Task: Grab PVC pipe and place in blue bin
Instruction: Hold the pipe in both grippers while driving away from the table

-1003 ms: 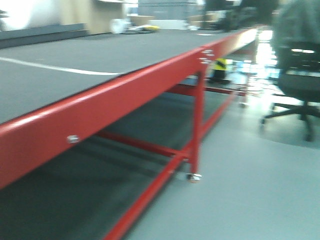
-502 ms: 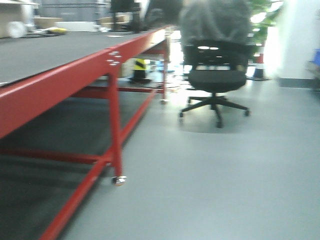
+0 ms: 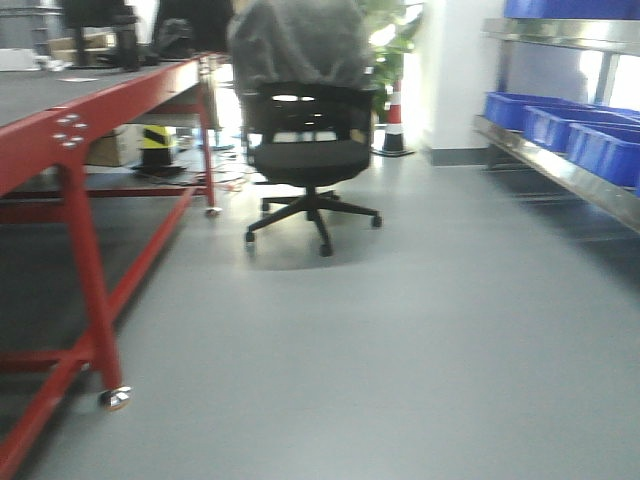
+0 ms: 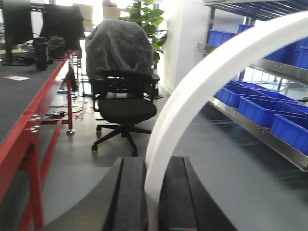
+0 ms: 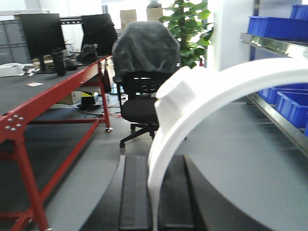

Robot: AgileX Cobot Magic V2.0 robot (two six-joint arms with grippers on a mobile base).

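Observation:
In the left wrist view a white curved PVC pipe (image 4: 202,82) rises from between the black fingers and arcs up to the right. My left gripper (image 4: 153,166) is shut on it. In the right wrist view a white curved pipe (image 5: 216,89) also arcs up to the right, with a squared-off white block (image 5: 177,98) on its left side. My right gripper (image 5: 155,161) is shut on that pipe. Several blue bins (image 3: 600,150) sit on a metal shelf to the right, also visible as blue bins (image 4: 262,108) in the left wrist view and blue bins (image 5: 288,106) in the right wrist view. Neither gripper shows in the front view.
A black office chair (image 3: 300,150) draped with grey cloth stands ahead on the grey floor. The red-framed table (image 3: 70,130) runs along the left, its leg and caster (image 3: 113,398) close by. A striped cone (image 3: 393,120) and a plant stand behind the chair.
The front view has swung to the right: the red table has slid off to the left, the chair has moved toward centre, and the shelf with blue bins has come into view.

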